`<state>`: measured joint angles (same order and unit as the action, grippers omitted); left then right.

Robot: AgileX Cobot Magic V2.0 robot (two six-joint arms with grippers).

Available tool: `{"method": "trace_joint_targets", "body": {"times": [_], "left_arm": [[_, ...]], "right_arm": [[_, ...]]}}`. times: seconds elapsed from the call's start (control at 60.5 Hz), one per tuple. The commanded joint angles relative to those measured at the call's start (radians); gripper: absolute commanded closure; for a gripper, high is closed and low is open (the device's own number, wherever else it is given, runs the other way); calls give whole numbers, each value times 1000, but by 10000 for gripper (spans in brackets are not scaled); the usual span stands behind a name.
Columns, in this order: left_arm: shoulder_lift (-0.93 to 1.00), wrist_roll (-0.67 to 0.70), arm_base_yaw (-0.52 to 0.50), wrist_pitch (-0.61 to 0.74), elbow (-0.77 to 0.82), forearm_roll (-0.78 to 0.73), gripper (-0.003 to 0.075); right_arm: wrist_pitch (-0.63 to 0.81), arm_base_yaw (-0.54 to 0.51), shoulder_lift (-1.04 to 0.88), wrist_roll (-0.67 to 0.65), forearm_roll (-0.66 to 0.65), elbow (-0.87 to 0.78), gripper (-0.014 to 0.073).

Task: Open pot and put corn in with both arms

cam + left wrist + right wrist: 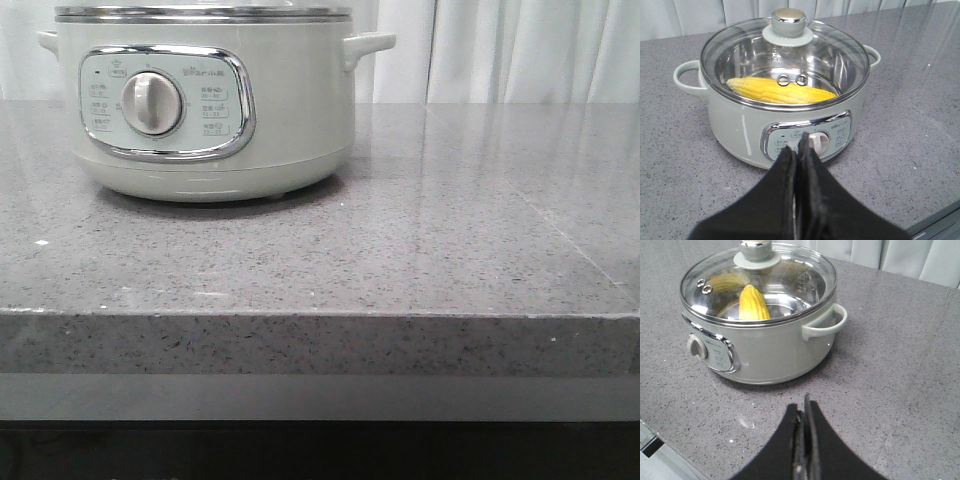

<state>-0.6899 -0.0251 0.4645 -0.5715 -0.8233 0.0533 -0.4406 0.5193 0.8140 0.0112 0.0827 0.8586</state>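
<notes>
On the grey speckled surface (420,250) the pot (200,100) is seen standing upright, its chrome-framed control panel (165,102) and central dial (151,103) turned toward the front camera. Over the pot a glass lid (785,62) with a metal-topped knob (788,20) is seated on the metal rim, so the pot is closed. Inside the pot, under the lid, the corn (780,90) is seen lying on its side on the steel floor; from the right wrist view only its end is shown through the glass (754,302). Two small side handles are shown projecting from the pot's wall. The left gripper (796,155) is held in front of the pot's control panel, apart from the pot, its jaws pressed together and holding nothing. The right gripper (804,415) is held near the pot, on the side of one handle, clear of it, its jaws likewise together and empty. Pale curtains (520,50) are seen behind the pot.
</notes>
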Motion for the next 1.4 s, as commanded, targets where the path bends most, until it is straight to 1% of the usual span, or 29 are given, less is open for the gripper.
{"method": "trace_joint_targets", "body": {"times": [0.0,0.165,0.281,0.43,0.545,0.644,0.711,0.909,1.008,1.058,1.388], "left_arm": [[-1,-2,1,77,-25,12,741],[19,-2,-9,101,6,10,741],[85,-2,-66,140,83,-11,741],[225,-2,-191,255,249,-2,741],[354,-2,-290,366,421,14,741],[471,-2,-357,449,551,36,741],[538,-2,-384,494,619,64,740],[708,-2,-402,633,786,80,740],[708,-2,-402,721,845,80,741],[711,-2,-402,688,841,80,741],[711,-2,-402,684,843,80,741]], "right_arm": [[77,-8,-8,1,-9,26,662],[79,-8,-8,1,-9,26,662],[79,-8,-8,1,-9,26,662],[79,-8,-8,1,-9,26,662],[79,-8,-8,1,-9,26,662],[79,-8,-8,1,-9,26,662],[79,-8,-8,1,-9,26,662],[79,-8,-8,1,-9,26,662],[77,-8,-8,1,-9,26,662],[80,-8,-8,1,-9,26,662],[80,-8,-8,1,-9,26,662]]}}
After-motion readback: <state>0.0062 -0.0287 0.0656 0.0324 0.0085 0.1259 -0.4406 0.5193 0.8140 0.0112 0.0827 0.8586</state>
